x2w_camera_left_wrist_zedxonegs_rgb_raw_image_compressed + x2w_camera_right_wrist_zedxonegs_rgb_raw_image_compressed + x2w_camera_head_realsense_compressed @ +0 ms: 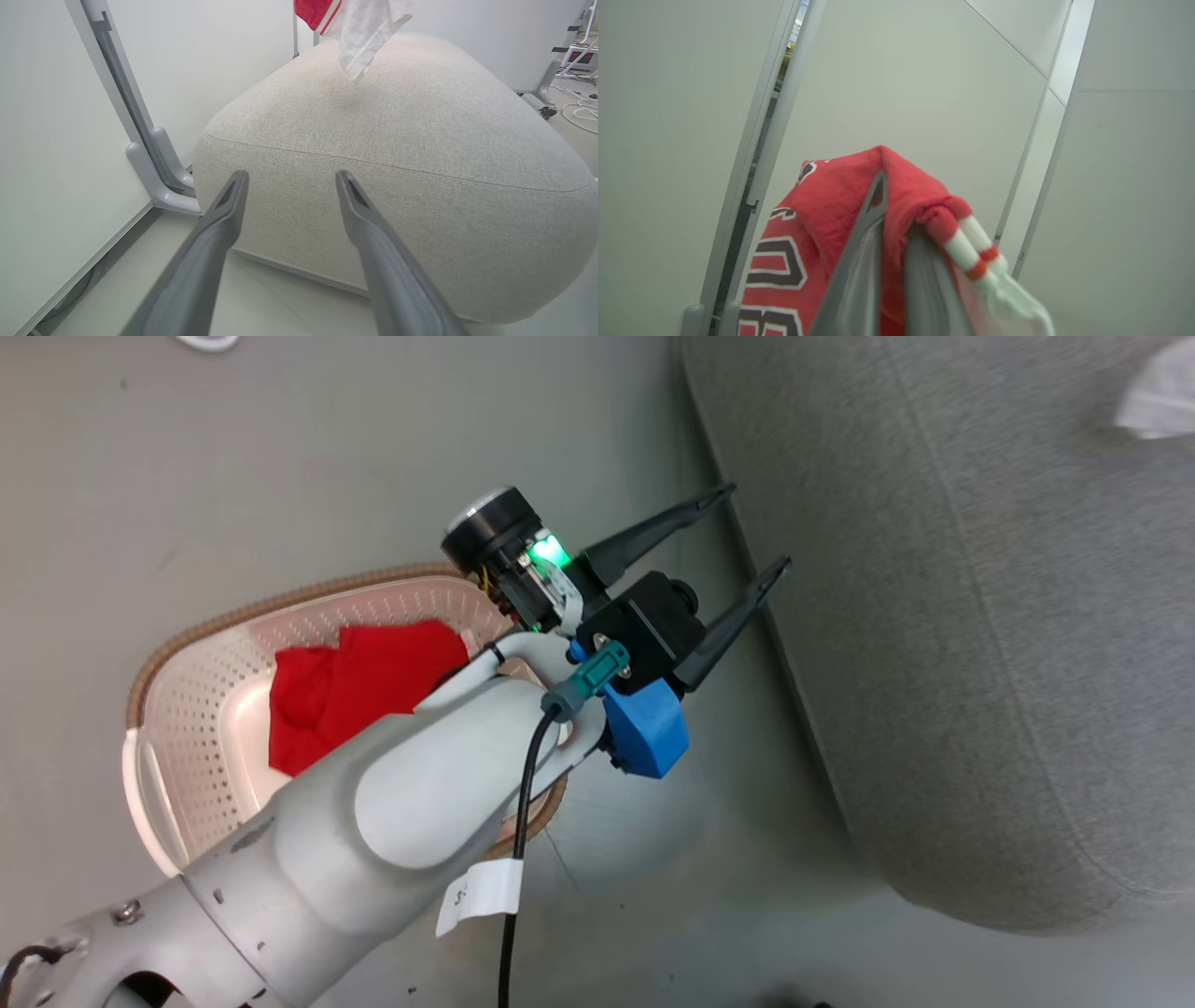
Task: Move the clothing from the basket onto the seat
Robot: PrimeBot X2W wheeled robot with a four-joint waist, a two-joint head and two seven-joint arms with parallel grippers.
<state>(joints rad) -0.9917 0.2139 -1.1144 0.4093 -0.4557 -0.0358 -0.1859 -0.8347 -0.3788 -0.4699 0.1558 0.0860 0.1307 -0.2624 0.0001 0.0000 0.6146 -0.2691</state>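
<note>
The right gripper (896, 219) clenches a fold of the jersey (817, 219) between its jaws; the left gripper (292, 175) gapes empty, the seat (397, 140) just ahead. That thin pinch might slip, dropping the jersey short.

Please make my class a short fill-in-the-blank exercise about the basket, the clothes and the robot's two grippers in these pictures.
1. The basket holds one plain ____ garment.
2. The left gripper has its fingers ____ and holds nothing.
3. The right gripper is shut on a red jersey with ____ striped trim.

Missing words: red; open; white.
</note>
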